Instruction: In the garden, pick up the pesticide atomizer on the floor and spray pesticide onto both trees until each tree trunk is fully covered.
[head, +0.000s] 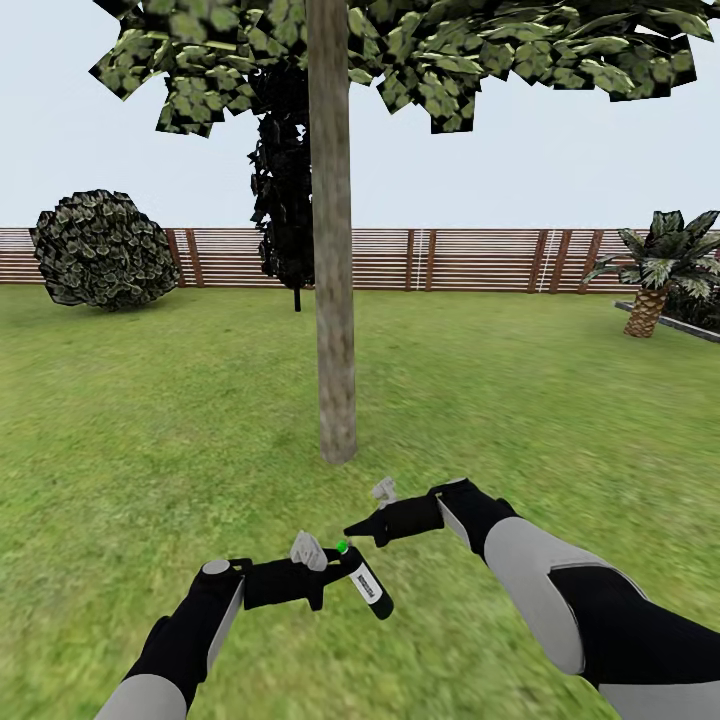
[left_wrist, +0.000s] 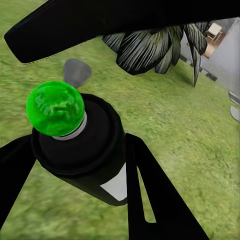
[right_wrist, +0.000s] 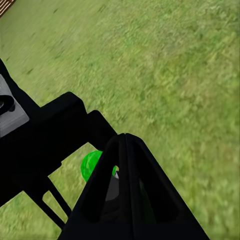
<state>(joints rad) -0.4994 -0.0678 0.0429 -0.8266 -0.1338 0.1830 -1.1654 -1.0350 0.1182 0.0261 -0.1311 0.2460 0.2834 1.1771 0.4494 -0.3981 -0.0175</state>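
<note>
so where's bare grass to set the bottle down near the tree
Free: lawn left of the grey-brown tree trunk toward the round dark bush, and right toward the small palm. Crowded: where both pincers meet at the dark white-labelled bottle.

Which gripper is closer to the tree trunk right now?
The right. The right gripper reaches toward the spray bottle, well short of the tree trunk. The left gripper, clamped on the spray bottle, sits farther back, nearer the robot.

atomizer (head: 367, 587): dark bottle, white label, green top, tilted, held above near grass | tree trunk (head: 333, 300): grey-brown, upright, centre, well beyond | lawn (head: 150, 420): green, fenced far side
</note>
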